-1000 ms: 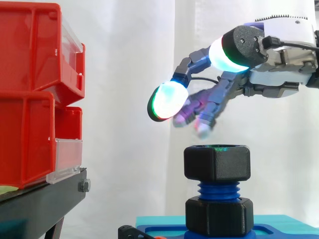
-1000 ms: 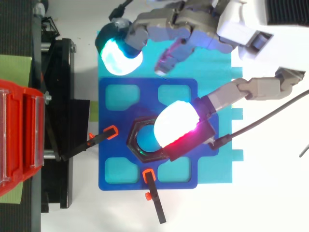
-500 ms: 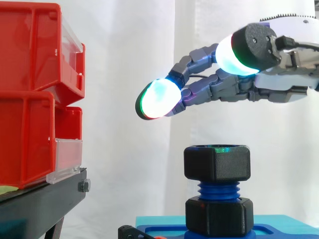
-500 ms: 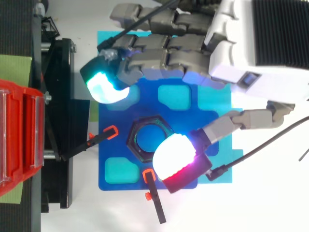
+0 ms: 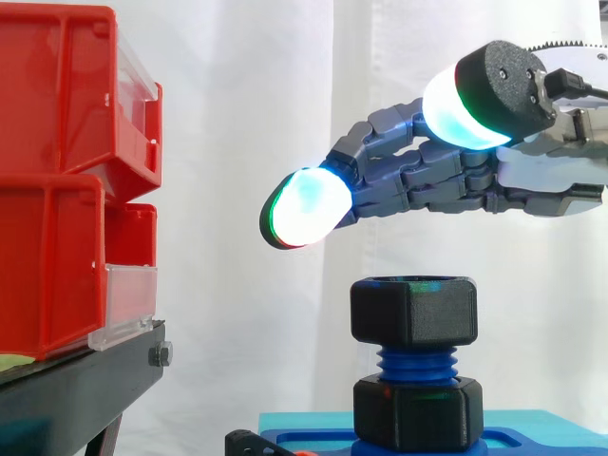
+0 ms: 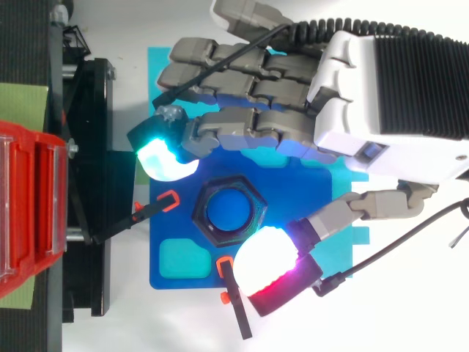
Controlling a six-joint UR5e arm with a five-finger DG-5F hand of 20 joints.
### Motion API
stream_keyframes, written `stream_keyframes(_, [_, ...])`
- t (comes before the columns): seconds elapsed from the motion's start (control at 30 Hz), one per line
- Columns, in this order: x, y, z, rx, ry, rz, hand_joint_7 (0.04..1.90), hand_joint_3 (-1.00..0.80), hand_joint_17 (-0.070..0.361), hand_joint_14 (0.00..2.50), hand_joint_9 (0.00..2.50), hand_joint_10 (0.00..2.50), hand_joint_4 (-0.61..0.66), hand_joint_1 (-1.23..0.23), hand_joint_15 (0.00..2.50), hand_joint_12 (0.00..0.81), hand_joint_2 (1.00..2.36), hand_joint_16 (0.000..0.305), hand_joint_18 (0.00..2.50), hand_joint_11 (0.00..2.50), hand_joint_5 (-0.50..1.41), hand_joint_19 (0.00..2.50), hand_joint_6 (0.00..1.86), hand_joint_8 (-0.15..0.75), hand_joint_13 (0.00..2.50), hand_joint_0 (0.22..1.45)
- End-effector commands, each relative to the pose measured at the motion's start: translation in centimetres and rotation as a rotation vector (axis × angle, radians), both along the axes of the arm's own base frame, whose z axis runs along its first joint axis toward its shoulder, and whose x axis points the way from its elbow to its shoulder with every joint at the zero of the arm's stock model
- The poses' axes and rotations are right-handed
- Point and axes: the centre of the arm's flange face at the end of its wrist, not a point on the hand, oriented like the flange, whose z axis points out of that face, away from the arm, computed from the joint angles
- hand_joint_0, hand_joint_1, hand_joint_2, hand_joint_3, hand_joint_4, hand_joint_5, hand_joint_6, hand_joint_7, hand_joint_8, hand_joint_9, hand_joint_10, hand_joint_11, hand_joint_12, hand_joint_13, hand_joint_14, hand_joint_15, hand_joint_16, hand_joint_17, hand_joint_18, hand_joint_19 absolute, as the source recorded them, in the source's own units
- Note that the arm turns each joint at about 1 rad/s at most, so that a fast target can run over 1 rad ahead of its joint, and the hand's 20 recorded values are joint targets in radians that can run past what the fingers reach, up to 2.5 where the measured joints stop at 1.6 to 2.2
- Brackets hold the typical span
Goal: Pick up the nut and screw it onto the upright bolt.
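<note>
Standing beside the work, I see the hand [image 5: 556, 176] hanging in the air above the nut [image 5: 413, 311], with clear space between them. Its fingers [image 5: 306, 207] are released. They are stretched out almost level towards 9 o'clock and they hold nothing. The thumb pad [image 5: 465, 104] glows white and cyan and is higher than the other pads.

The nut is black and six-sided. It sits on the top of the upright bolt [image 5: 415, 362], and a few blue threads show under it. A second black nut [image 5: 418, 411] sits lower on the same bolt, just above the blue plate [image 6: 156, 227]. The plate lies on a cyan mat [image 6: 155, 62], on the white surface [image 6: 410, 308].

Looking from above, the nut [image 6: 233, 211] is in the middle of the plate, and the blue end of the bolt shows inside its ring. One cyan fingertip [image 6: 165, 158] is at 10 o'clock from the nut. The thumb pad [image 6: 267, 257], white with a magenta rim, is at 5 o'clock, and its edge overlaps the rim of the nut in this view. The palm [image 6: 388, 95] is at 2 o'clock.

Two orange clamps [image 6: 168, 199] press on the plate, at 9 and 6 o'clock from the nut. The red bins [image 5: 57, 171] stand on a black stand [image 5: 76, 389], well apart at 9 o'clock. A white curtain [image 5: 247, 95] hangs behind.
</note>
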Motion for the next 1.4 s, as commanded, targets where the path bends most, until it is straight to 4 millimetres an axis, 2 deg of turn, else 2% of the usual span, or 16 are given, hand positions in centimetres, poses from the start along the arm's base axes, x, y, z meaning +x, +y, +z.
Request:
stream_keyframes(0.0, [0.0,0.1,0.0,0.002,0.003,0.002,0.65,-0.5,0.113,0.0,0.26,0.0,0.15,-0.26,0.0,0.333,1.0,0.05,0.0,0.0,-0.1,0.0,0.5,0.177,0.0,0.41])
stream_keyframes(0.17, [-0.1,0.2,-0.2,0.005,0.014,0.004,0.68,-0.5,0.108,0.0,0.31,0.0,0.15,-0.26,0.0,0.327,1.0,0.048,0.0,0.0,-0.07,0.0,0.5,0.18,0.0,0.42])
stream_keyframes(0.4, [-0.1,0.8,-0.3,0.012,0.017,0.0,0.83,-0.5,0.102,0.0,0.46,0.0,0.17,-0.26,0.0,0.315,1.0,0.046,0.0,0.0,-0.03,0.0,0.5,0.191,0.04,0.43])
stream_keyframes(0.77, [-0.2,0.7,-0.3,0.011,0.018,0.0,0.79,-0.5,0.099,0.0,0.52,0.0,0.17,-0.27,0.0,0.309,1.0,0.044,0.0,0.0,-0.04,0.0,0.5,0.187,0.11,0.44])
stream_keyframes(0.9, [-0.9,0.5,-2.0,0.011,0.036,0.001,0.78,-0.5,0.099,0.0,0.53,0.0,0.18,-0.27,0.0,0.31,1.0,0.044,0.0,0.0,-0.04,0.0,0.5,0.19,0.13,0.44])
stream_keyframes(1.1, [-0.6,0.4,-2.1,0.03,-0.009,0.0,0.78,-0.5,0.099,0.0,0.54,0.0,0.17,-0.27,0.0,0.31,1.0,0.044,0.0,0.0,-0.04,0.0,0.5,0.192,0.14,0.44])
stream_keyframes(1.17, [-0.6,0.1,-3.5,0.026,0.01,0.0,0.78,-0.5,0.098,0.0,0.54,0.0,0.17,-0.27,0.0,0.31,1.0,0.044,0.0,0.0,-0.04,0.0,0.5,0.192,0.14,0.44])
stream_keyframes(1.27, [-0.5,0.0,-4.3,0.03,0.017,0.0,0.78,-0.5,0.098,0.0,0.54,0.0,0.18,-0.27,0.0,0.311,1.0,0.044,0.0,0.0,-0.04,0.0,0.5,0.194,0.15,0.44])
stream_keyframes(1.3, [-0.2,-0.3,-5.4,0.041,0.023,0.0,0.78,-0.5,0.098,0.0,0.54,0.0,0.18,-0.27,0.0,0.31,1.0,0.044,0.0,0.0,-0.04,0.0,0.5,0.195,0.16,0.44])
stream_keyframes(1.37, [0.1,-0.3,-5.5,0.061,0.006,0.002,0.79,-0.5,0.098,0.0,0.55,0.0,0.18,-0.27,0.0,0.31,1.0,0.043,0.0,0.0,-0.05,0.0,0.5,0.196,0.16,0.44])
